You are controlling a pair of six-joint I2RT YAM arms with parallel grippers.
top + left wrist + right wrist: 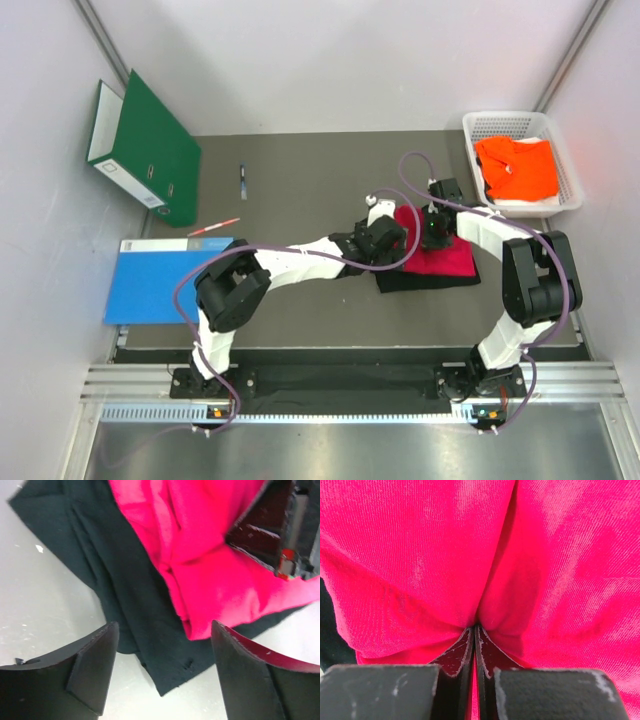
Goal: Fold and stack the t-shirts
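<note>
The right gripper (475, 630) fills its own wrist view: its two fingers are pressed together, clamped on a pinch of the crimson t-shirt (445, 260), whose ribbed cloth puckers into a crease running up from the fingertips. The left gripper (164, 625) has its jaws wide apart with nothing between them, and hangs just above the cloth where a folded edge of the crimson t-shirt lies over the black t-shirt (125, 605). From above, both arms reach to the same spot, right of the tabletop's middle. There the crimson t-shirt rests bunched and roughly folded on top of the black one, which shows only as a dark border along its left and near sides. The orange t-shirt (518, 166) is well apart from them, lying in the white basket (571, 192) at the far right corner of the tabletop (300, 180). A blue sheet (150, 280) lies flat at the left edge, towards the near corner. A green binder (150, 150) stands tilted at the far left corner. A red pen (213, 228) lies just beyond the blue sheet, and a dark pen (242, 182) lies farther back.
</note>
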